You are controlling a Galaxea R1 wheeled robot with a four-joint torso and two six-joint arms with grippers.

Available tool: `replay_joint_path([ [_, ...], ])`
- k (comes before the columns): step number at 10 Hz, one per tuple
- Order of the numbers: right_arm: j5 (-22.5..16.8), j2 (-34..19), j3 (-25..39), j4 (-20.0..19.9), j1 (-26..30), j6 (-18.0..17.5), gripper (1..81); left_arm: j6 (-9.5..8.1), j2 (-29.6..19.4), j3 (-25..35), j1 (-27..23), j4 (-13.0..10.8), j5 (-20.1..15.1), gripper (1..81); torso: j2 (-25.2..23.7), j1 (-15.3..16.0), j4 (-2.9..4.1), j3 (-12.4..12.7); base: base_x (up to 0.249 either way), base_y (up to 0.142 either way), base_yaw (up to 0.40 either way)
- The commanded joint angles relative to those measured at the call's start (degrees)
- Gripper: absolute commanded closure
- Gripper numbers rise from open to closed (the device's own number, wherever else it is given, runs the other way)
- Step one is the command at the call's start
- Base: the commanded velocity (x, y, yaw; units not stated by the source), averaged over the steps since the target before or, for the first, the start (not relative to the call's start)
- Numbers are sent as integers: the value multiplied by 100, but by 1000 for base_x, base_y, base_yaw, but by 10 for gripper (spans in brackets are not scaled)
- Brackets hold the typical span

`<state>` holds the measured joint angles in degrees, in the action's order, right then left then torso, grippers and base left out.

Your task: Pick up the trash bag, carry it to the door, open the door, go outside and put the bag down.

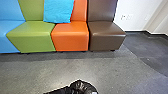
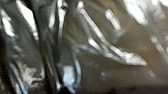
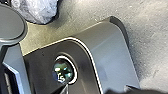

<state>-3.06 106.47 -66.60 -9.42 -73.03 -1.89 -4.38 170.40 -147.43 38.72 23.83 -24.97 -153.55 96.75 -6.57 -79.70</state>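
Well, the trash bag is cut off.

- The bag is cut off by the bottom edge in the head view; in the left wrist view it passes beyond the edges, so its outline is hidden
- The blue seat is cut by the left edge
- The cushion, cut at the top, hides part of the orange seat
- The wall marks are too small to tell
- A shiny grey thing is cut by the top edge in the right wrist view

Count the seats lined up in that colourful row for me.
4. In the head view, from left to right: the blue seat, the green seat, the orange seat and the brown seat. The picture's edge cuts off the blue seat, so more may be hidden beyond.
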Motion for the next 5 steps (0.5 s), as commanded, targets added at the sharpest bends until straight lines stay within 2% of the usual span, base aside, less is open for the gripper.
replay_joint_path([
  [1,-415,-343,148,-68,170,13,10,-63,-102,-137,79,-195,-667,10,0,0,0,0,0,0,0],
  [2,-406,-360,148,-77,170,13,10,-63,-93,-137,79,-204,-667,10,0,0,0,0,0,0,0],
  [3,-406,-396,174,-94,188,4,10,-11,-85,-137,88,-212,-667,811,0,0,0,0,0,0,0],
  [5,-354,-518,279,-95,214,4,10,25,-85,-137,88,-239,-667,811,-2,0,0,0,0,0,0],
])
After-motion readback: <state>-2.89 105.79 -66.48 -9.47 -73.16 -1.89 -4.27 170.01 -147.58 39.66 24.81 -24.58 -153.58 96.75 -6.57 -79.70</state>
